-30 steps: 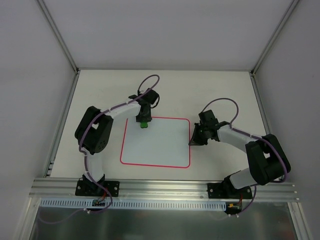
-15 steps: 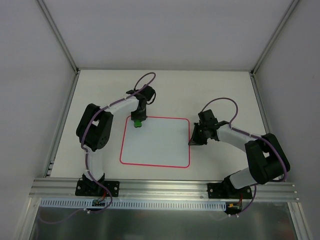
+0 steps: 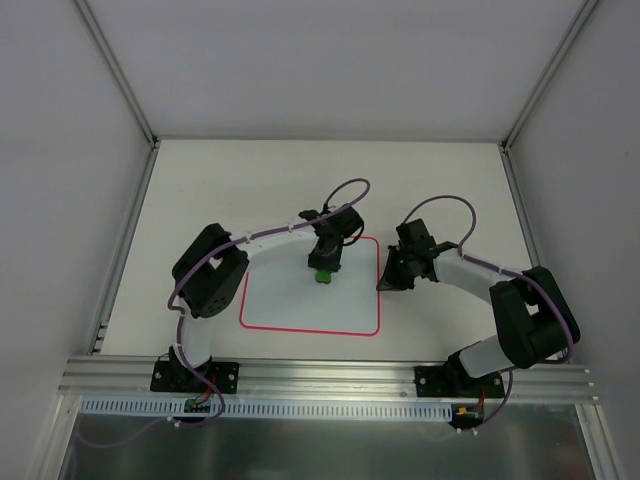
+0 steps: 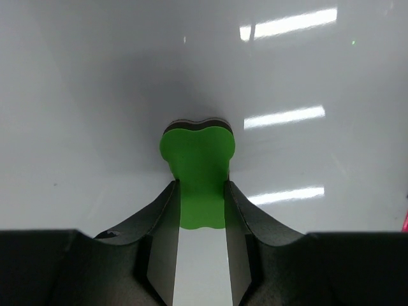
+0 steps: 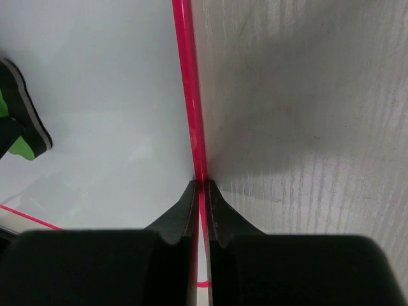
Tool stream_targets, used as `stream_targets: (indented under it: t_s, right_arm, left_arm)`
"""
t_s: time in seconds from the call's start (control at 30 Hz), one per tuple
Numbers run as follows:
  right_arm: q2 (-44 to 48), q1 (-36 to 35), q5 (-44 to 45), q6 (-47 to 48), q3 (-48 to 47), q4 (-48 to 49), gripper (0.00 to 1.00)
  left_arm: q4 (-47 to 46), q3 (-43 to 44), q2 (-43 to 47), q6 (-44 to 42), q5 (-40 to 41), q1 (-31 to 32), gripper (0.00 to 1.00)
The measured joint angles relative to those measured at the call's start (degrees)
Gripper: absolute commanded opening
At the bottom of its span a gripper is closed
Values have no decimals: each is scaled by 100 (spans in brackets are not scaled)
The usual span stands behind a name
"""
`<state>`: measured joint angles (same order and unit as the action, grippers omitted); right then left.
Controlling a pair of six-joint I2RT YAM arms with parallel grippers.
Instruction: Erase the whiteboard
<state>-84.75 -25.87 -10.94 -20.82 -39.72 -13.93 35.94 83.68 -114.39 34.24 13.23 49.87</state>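
The whiteboard, white with a thin red-pink border, lies flat on the table between the arms. My left gripper stands over its upper middle, shut on a green eraser. In the left wrist view the eraser sticks out past the gripper and presses on the glossy board. My right gripper is shut, with its tips set down on the board's right border. The right wrist view shows the gripper on that red line. I see no scribbles on the board.
The cream table surrounds the board, with white walls on three sides and a metal rail at the near edge. In the right wrist view the eraser shows at the left edge and wood-grain table lies to the right.
My left gripper has carried the green eraser from the board's top left corner rightward and a little nearer, to the upper middle. The right arm has not moved.
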Motion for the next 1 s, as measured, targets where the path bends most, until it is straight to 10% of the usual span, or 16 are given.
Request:
stream_targets:
  t_s: [0.5,1.0]
  right_arm:
    - [-26,-17,2,-17,-20,20,0]
    - [-33,-22,7,-17,-26,17,0]
  left_arm:
    - [63,-1882,1427,271,385,-1657,0]
    - [153,-852,629,409,70,118,0]
